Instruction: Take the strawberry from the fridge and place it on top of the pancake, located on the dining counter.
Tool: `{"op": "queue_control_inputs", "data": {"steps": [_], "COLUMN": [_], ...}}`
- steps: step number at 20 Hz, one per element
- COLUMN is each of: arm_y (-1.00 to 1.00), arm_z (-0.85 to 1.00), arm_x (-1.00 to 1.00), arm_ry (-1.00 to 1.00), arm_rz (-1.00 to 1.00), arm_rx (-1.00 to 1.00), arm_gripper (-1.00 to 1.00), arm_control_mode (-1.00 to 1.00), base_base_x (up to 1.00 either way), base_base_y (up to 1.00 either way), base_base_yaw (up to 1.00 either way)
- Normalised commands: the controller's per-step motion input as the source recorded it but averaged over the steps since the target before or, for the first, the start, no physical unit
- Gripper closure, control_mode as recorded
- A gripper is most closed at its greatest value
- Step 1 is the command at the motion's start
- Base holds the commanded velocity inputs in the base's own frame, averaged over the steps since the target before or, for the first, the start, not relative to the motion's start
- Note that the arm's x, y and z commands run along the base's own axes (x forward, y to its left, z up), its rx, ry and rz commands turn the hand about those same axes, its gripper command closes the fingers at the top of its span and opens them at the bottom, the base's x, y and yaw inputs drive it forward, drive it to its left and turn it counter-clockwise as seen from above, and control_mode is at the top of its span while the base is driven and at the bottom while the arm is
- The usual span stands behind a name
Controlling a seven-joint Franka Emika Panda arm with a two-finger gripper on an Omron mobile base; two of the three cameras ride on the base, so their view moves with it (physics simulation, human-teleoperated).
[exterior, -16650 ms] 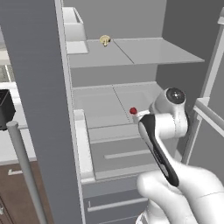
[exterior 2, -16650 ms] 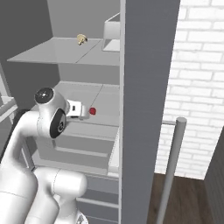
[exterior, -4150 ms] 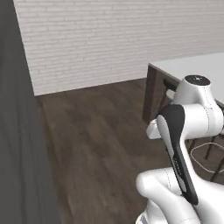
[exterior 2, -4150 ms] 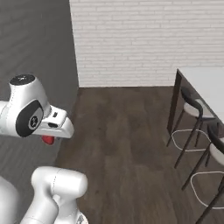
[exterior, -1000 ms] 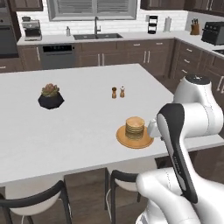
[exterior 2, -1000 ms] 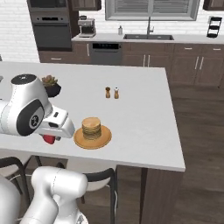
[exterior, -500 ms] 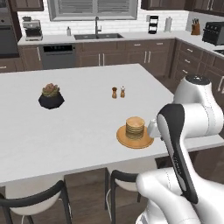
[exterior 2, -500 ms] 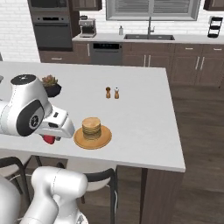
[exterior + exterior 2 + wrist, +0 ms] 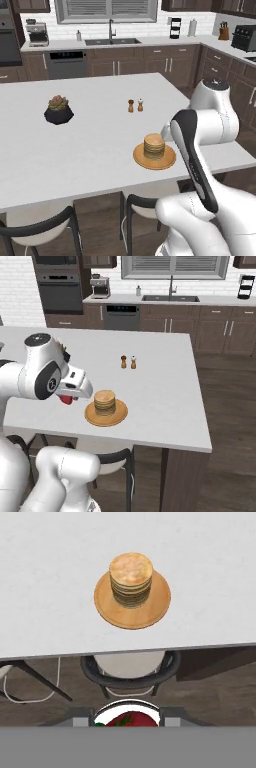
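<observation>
Plant pot [image 9: 59, 110] stands at the left of the dining surface [image 9: 75, 145], well apart from everything else. Salt and pepper shakers [image 9: 135, 105] stand side by side near the middle. Toward the right and near the front edge, the pancake [image 9: 154, 145] sits as a short stack on an orange-brown plate [image 9: 142, 159].

In the right base view, the hand [image 9: 66, 400] hangs just off the near edge of the surface, beside the plate but not over it. The strawberry [image 9: 65, 400] shows as a red spot under the white hand body. In the hand view the fruit [image 9: 126, 720] sits at the bottom centre between the finger tips, so the hand appears closed on it; the fingers themselves are largely hidden, so the exact opening cannot be read.

Handling notes, as judgement:
- The strawberry is light, soft and easily bruised. Grip force should stay low.
- Hold is best kept across the widest part of the body, clear of the leafy cap.
- Its rounded shape may roll on release. Release should be made low over the centre of the top pancake [image 9: 131, 567], which offers a flat, fairly small landing area.
</observation>
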Motion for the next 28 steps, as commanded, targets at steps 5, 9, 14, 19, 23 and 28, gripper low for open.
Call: {"op": "queue_control_inputs", "data": {"steps": [5,9,14,19,23,28], "arm_y": [0.00,0.00,0.00,-0.01,-0.01,-0.04], "arm_z": [-0.08,-0.40,-0.53,-0.22,-0.12,-0.23], "arm_x": [1.00,1.00,1.00,0.92,0.75,-0.05], "arm_ry": [-0.03,-0.05,-0.02,0.00,0.00,0.00], "arm_rz": [0.00,0.00,0.00,0.00,0.00,-0.02], "arm_rx": [-0.01,0.00,0.00,0.00,0.00,0.00], "arm_gripper": [1.00,1.00,1.00,1.00,1.00,1.00], "arm_control_mode": [-1.00,-1.00,-1.00,-1.00,-1.00,-1.00], "base_base_x": [0.00,0.00,0.00,0.00,0.00,0.00], "base_base_y": [0.00,0.00,0.00,0.00,0.00,0.00], "base_base_yaw": [0.00,0.00,0.00,0.00,0.00,0.00]}}
